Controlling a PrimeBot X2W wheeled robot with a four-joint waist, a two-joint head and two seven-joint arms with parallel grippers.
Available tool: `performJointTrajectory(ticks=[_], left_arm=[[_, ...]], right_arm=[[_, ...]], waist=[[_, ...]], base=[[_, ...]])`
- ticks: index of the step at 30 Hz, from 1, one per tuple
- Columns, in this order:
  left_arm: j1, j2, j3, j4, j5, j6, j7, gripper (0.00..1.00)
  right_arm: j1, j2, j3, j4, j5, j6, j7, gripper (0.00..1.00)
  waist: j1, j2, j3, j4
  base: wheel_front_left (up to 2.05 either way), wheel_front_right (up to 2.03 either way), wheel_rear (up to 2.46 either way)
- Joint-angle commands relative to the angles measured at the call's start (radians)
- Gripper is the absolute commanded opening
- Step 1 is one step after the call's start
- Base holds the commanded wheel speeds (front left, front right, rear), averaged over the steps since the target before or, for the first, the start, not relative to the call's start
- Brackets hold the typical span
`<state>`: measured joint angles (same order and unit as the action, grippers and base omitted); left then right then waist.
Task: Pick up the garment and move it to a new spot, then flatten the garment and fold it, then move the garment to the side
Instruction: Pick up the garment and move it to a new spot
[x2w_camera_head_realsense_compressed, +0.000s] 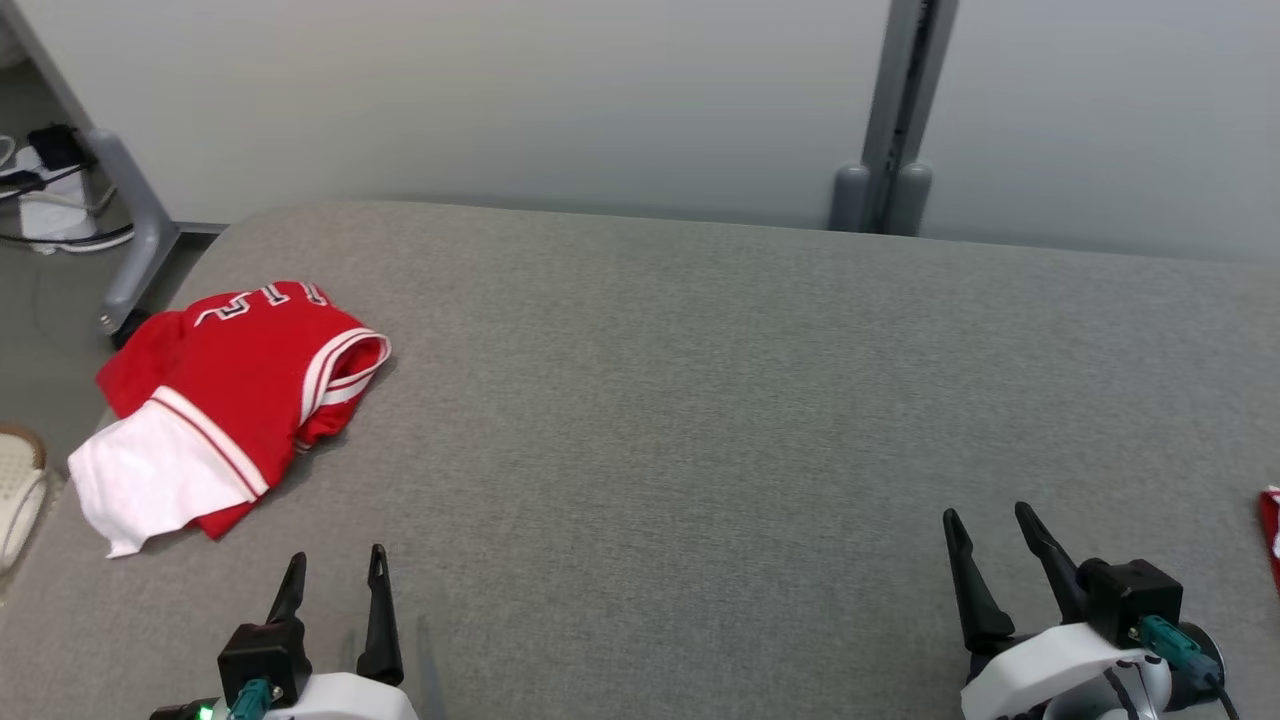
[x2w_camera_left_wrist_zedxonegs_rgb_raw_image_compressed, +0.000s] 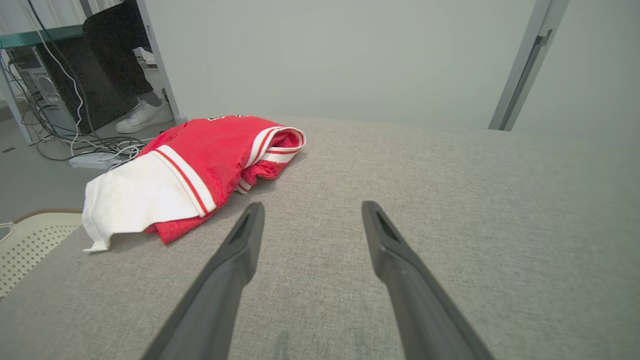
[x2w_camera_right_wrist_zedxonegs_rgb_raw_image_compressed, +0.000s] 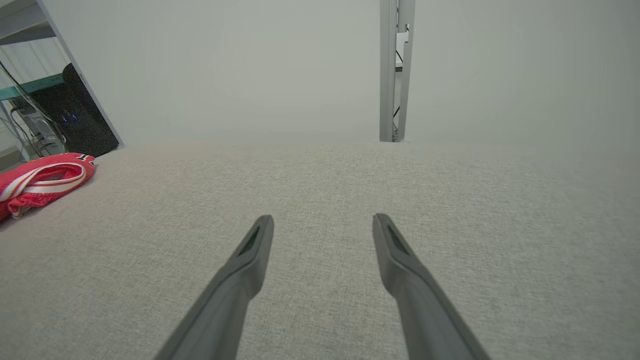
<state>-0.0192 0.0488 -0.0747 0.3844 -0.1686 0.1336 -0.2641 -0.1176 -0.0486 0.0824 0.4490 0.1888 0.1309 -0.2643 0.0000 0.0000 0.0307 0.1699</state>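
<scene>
Garment (x2w_camera_head_realsense_compressed: 235, 395): a red short-sleeved T-shirt, lying as a loosely folded bundle at the 9 o'clock side of the tabletop (x2w_camera_head_realsense_compressed: 700, 400), close to its left edge. Seen from the head camera, its long axis runs from 7 o'clock to 1 o'clock. The 7 o'clock end is a white sleeve (x2w_camera_head_realsense_compressed: 140, 475), flat and smooth, bordered by a narrow red-and-white stripe, with its corner reaching the table edge. The 1 o'clock end carries dark, white-outlined lettering (x2w_camera_head_realsense_compressed: 260, 300), which is folded over and not readable. A striped cuff (x2w_camera_head_realsense_compressed: 345, 370) curls open toward 3 o'clock. Up close, the red cloth shows a fine mesh-like knit.

Tabletop: padded, covered in grey woven fabric, with a rounded far corner at 10 o'clock.

Containers: a perforated cream item (x2w_camera_head_realsense_compressed: 15, 490) with a brown rim sits below table level at 8 o'clock. I cannot tell whether it is a basket, or what it holds.

Left gripper (x2w_camera_head_realsense_compressed: 337, 556): at 7 o'clock, fingers spread and released, grasping nothing, pointing toward 12 o'clock. The garment lies near it, toward 10 o'clock, and apart from it.

Right gripper (x2w_camera_head_realsense_compressed: 987, 513): at 5 o'clock, fingers likewise spread and empty, leaning toward 11 o'clock, well apart from the garment.

Other: a red scrap (x2w_camera_head_realsense_compressed: 1270, 535) with white trim is cut off by the frame at 4 o'clock. A grey post (x2w_camera_head_realsense_compressed: 900, 110) stands against the pale wall at 1 o'clock.
</scene>
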Motion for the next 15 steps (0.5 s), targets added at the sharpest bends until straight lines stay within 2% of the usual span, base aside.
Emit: performJointTrajectory(ticks=[1, 8, 15], left_arm=[[-0.013, 0.004, 0.009, 0.0, -0.004, 0.004, 0.0, 1.0], [-0.007, 0.004, 0.044, 0.006, -0.016, 0.009, 0.0, 1.0], [0.001, 0.003, 0.079, 0.008, -0.032, 0.001, 0.0, 1.0]], right_arm=[[-0.01, -0.005, 0.007, -0.003, 0.005, 0.0, 0.0, 1.0], [-0.039, -0.005, 0.04, 0.012, 0.0, 0.0, 0.0, 1.0], [-0.071, -0.006, 0.082, 0.014, 0.009, 0.0, 0.0, 1.0]], waist=[[0.0, 0.0, 0.016, 0.079], [0.0, 0.0, 0.04, 0.236], [0.0, 0.0, 0.067, 0.299]], base=[[0.0, 0.0, 0.0], [0.0, 0.0, 0.0], [0.0, 0.0, 0.0]])
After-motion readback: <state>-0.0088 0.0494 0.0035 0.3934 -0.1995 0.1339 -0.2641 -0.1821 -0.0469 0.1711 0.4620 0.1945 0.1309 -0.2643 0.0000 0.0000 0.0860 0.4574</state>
